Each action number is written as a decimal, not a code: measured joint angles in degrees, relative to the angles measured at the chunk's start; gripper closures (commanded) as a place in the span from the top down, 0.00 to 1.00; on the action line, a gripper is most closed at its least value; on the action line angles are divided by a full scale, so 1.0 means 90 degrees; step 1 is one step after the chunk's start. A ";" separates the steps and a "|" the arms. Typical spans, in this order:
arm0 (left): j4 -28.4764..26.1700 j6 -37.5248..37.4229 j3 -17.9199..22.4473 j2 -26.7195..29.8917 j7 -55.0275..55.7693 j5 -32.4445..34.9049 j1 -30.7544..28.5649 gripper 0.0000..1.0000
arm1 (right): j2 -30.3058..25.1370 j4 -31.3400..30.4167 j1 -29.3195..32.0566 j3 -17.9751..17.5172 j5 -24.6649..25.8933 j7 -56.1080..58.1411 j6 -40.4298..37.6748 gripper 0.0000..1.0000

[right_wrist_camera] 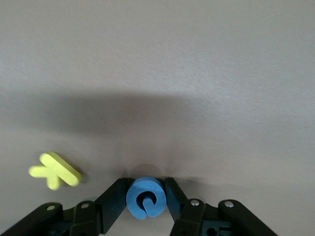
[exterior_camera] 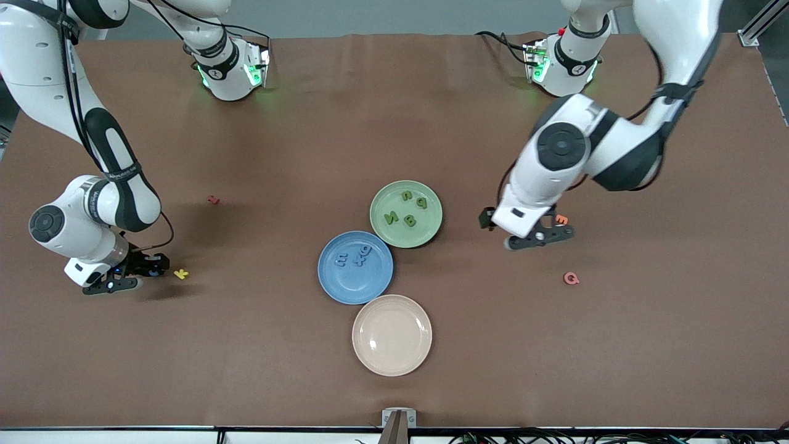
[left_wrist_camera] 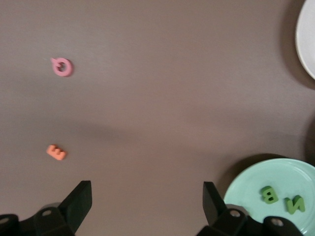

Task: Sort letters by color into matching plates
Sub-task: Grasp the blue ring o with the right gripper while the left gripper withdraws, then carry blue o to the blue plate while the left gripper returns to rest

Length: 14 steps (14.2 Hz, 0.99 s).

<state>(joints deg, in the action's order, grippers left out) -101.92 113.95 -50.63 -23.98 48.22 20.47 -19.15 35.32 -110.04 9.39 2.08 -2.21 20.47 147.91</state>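
My right gripper (exterior_camera: 159,266) is shut on a blue curled letter (right_wrist_camera: 145,197), low at the table beside the yellow k (right_wrist_camera: 55,170), toward the right arm's end. The blue plate (exterior_camera: 354,287) holds three blue letters (exterior_camera: 357,260). The pale green plate (exterior_camera: 425,231) holds four green letters; the B (left_wrist_camera: 268,194) and the N (left_wrist_camera: 294,204) also show in the left wrist view. My left gripper (left_wrist_camera: 147,201) is open and empty, over bare table between the green plate (left_wrist_camera: 246,187) and the orange E (left_wrist_camera: 56,152).
An empty cream plate (exterior_camera: 392,335) lies nearer the front camera than the blue plate, touching it. A small dark red letter (exterior_camera: 213,200) and the yellow k (exterior_camera: 180,274) lie toward the right arm's end. The orange E (exterior_camera: 561,219) and a pink Q (exterior_camera: 571,279) lie toward the left arm's end.
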 measured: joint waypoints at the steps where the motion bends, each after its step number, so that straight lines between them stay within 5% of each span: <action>1: -0.0013 -0.0075 -0.0311 0.0001 -0.0174 -0.0001 -0.0463 0.99 | -0.0024 0.0023 -0.0121 -0.0048 0.0000 -0.0315 -0.0150 0.00; 6: -0.0064 -0.0183 -0.0636 -0.0007 -0.0669 -0.0002 -0.1374 0.99 | -0.0443 0.0238 -0.1385 -0.0143 -0.0005 -0.2751 -0.1496 0.00; 14: -0.0123 -0.0183 -0.0428 -0.0022 -0.1359 -0.0002 -0.1696 0.99 | -0.0569 0.0567 -0.3727 -0.0196 -0.0039 -0.7176 -0.1631 0.00</action>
<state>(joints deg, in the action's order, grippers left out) -103.03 112.30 -54.48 -24.18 35.98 20.46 -34.41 30.20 -104.93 -24.15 0.31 -2.56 -44.11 133.23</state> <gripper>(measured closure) 0.009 0.648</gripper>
